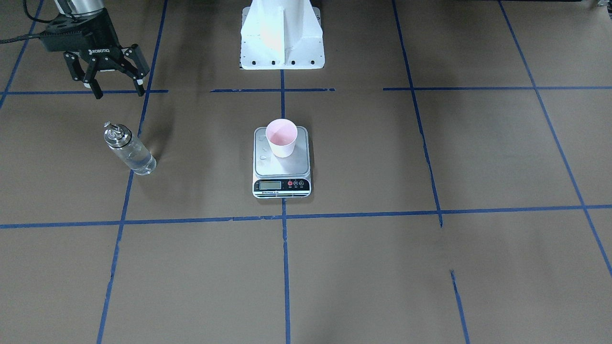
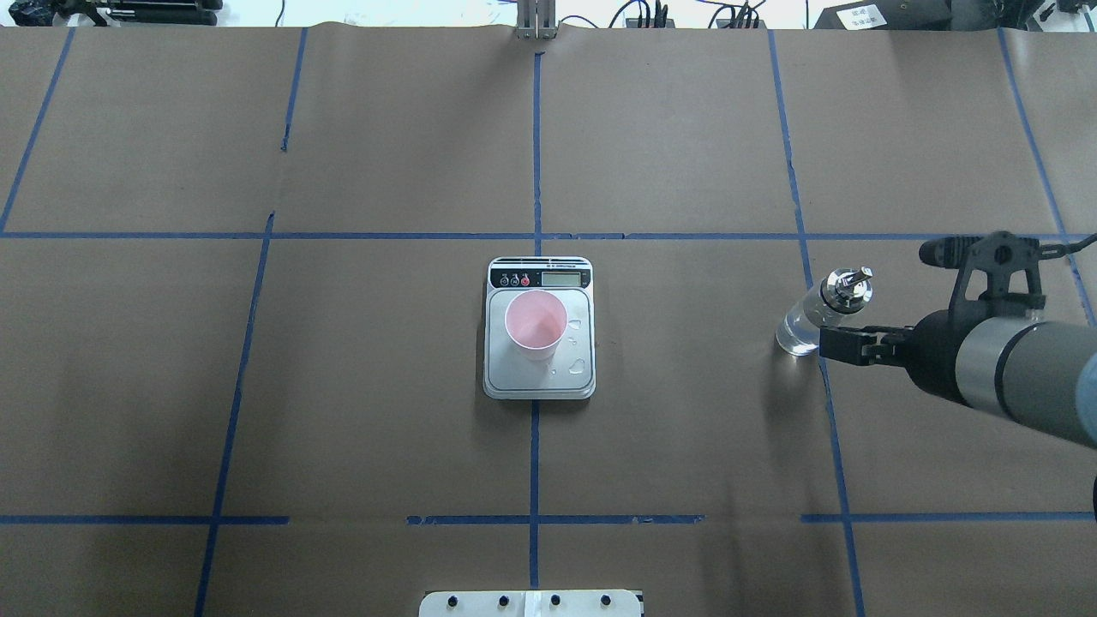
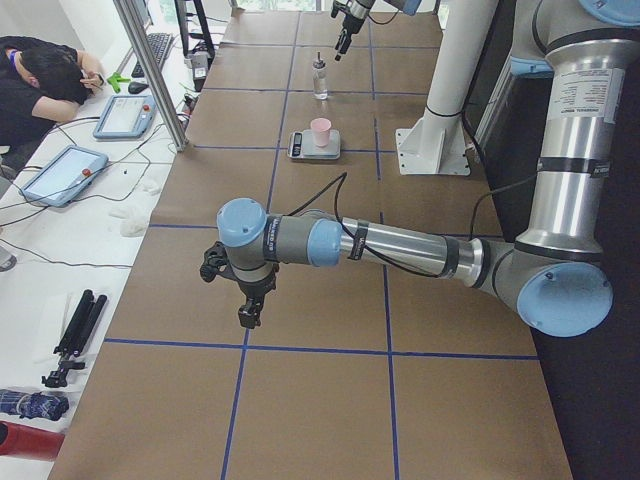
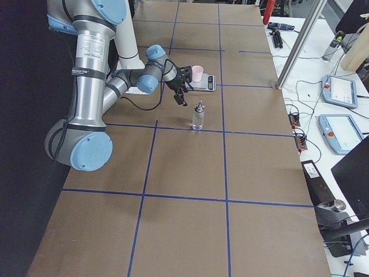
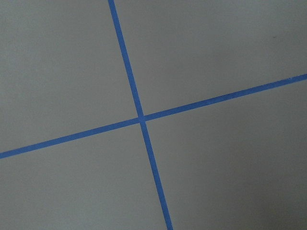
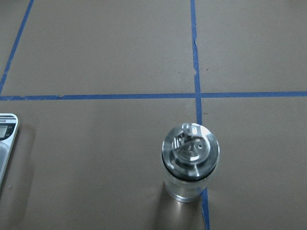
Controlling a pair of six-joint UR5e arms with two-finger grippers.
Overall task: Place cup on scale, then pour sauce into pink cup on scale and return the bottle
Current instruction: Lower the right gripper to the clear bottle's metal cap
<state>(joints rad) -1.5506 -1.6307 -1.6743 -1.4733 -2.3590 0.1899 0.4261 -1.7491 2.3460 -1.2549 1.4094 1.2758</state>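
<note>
Far out on the robot's left, the left claw (image 3: 250,314) hangs high over bare desk (image 2: 386,386) and takes no part; that side view does not show whether it is open or closed. In the middle lies the scale (image 2: 514,379), with the cup (image 2: 536,326) upright on its platform toward the display end, so the first step looks done. Drops (image 2: 578,367) glisten on the steel beside the cup, but whether the cup holds liquid cannot be told. Further right, the bottle (image 2: 818,313) stands upright on a tape line, well apart from the scale. Clear sauce (image 1: 138,161) shows through its glass, with a metal collar and spout on top. The right claw (image 1: 119,91) hovers near it, spread wide and empty. If the pour is not yet made, this claw must drop around the glass below the collar, close, and carry the spout over the pink rim
</note>
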